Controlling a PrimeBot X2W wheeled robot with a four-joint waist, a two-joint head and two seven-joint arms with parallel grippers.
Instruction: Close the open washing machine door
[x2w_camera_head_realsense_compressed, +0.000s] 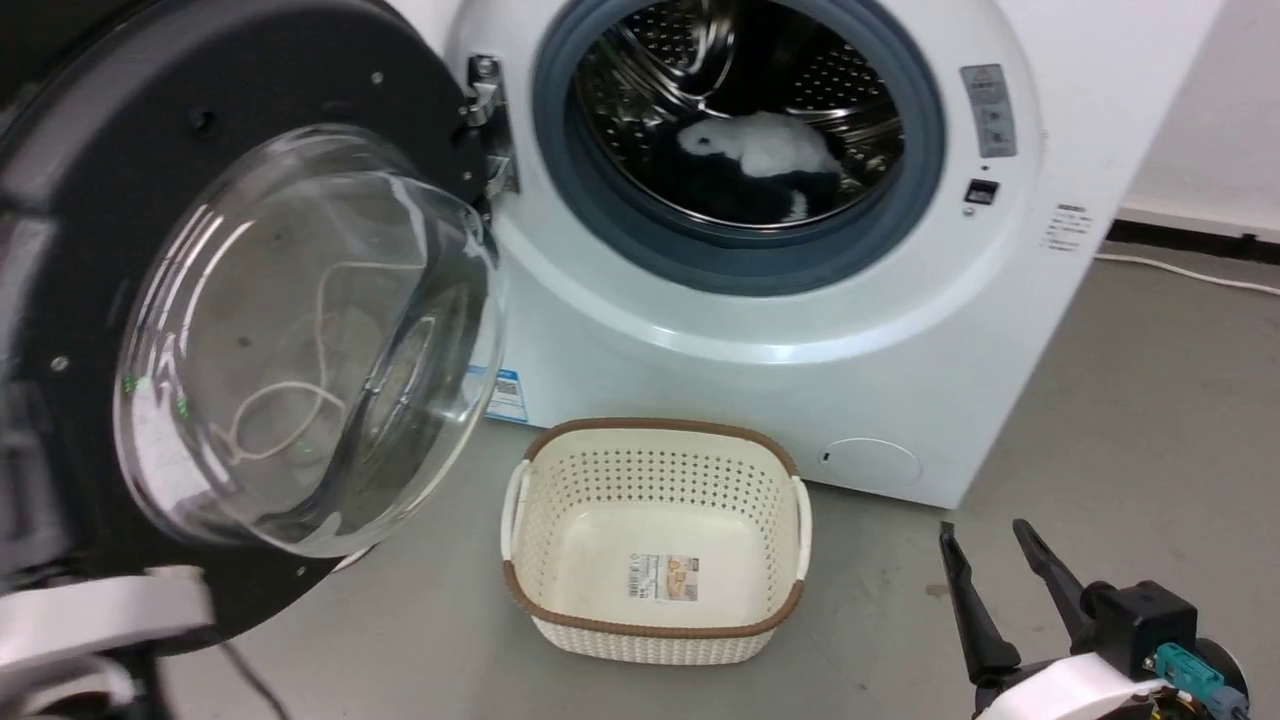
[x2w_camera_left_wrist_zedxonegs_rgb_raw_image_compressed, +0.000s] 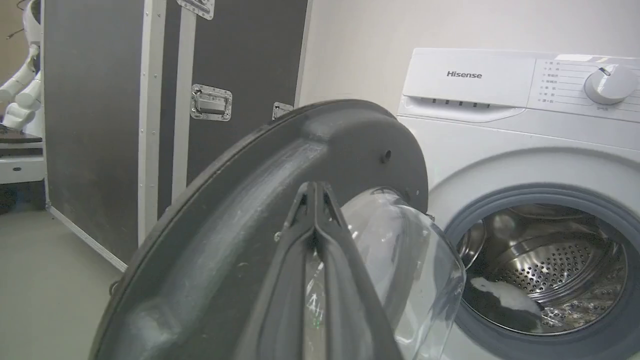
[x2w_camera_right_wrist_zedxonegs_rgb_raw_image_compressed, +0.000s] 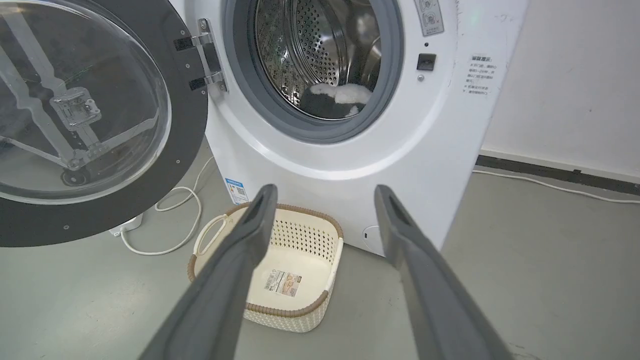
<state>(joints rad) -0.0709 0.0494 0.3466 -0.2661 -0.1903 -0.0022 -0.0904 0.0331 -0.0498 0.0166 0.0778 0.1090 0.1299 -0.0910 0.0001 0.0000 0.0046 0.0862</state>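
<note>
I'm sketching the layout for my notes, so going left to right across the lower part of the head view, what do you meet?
washing machine door -> cream basket on the floor -> round flap -> right gripper, fingers apart

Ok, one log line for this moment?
washing machine door: open | left gripper: shut, by door's rim | right gripper: open, empty | washing machine: laundry in drum | basket: empty
</note>
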